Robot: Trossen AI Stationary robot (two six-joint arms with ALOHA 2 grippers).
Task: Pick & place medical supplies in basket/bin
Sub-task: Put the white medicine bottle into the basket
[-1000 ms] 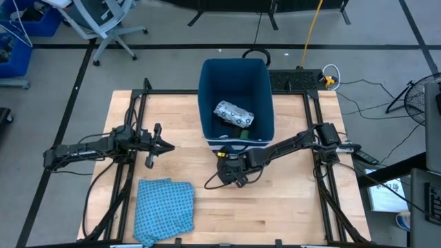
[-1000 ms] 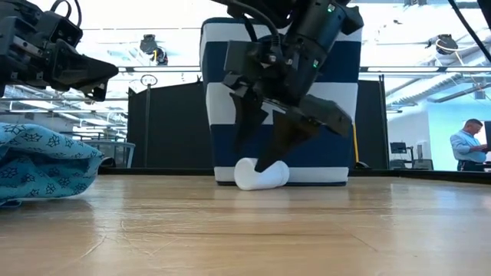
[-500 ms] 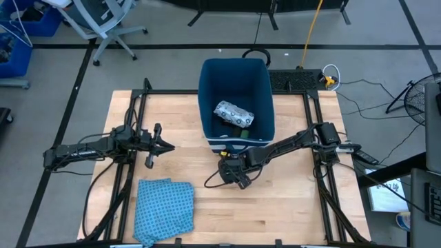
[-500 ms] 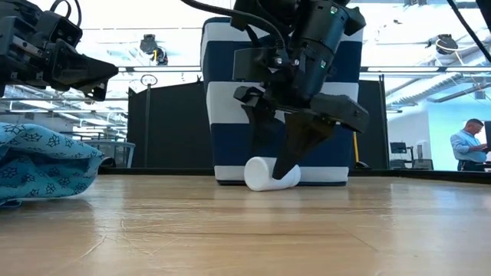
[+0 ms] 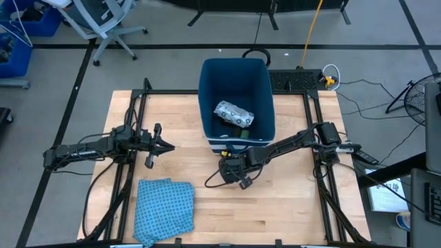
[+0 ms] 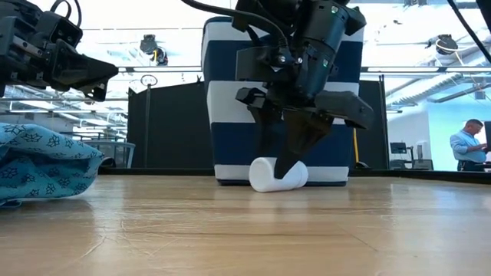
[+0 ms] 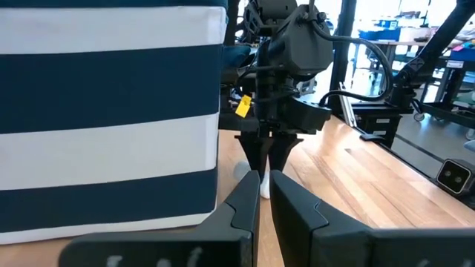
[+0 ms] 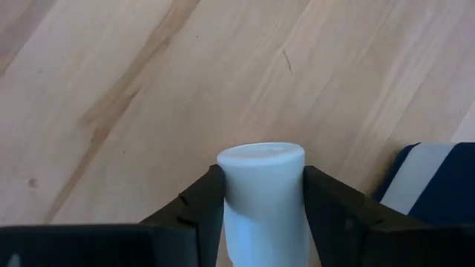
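Pale wooden planks make up the table (image 5: 275,207), framed by dark rails, with grey floor, an office chair (image 5: 103,21) and cables around it. At the far middle of the table stands the dark blue bin (image 5: 236,76), tall and soft-walled, with broad white stripes on the side seen from the low view. Inside it lies a crumpled white pouch with dark blue-grey print (image 5: 234,114), beside some dark pieces that are too small to make out.

Just in front of the bin's near wall, the right gripper (image 6: 282,170) is down at the table, its dark fingers (image 8: 199,200) set on either side of a small white cylinder (image 8: 262,185). In the right wrist view both fingers press against the cylinder's sides, so the jaws are closed on it. In the low view the cylinder lies on its side on the wood, its rounded end towards the camera, close to the bin's base.

Well to the left of the bin, the left gripper (image 5: 164,145) hangs above the table with its jaws shut and nothing between them; the left wrist view shows its two fingers nearly meeting. A blue patterned cloth (image 5: 164,207) lies bunched at the table's near left corner. Far off in the room, at the low view's right edge, a person (image 6: 466,146) stands at a workstation
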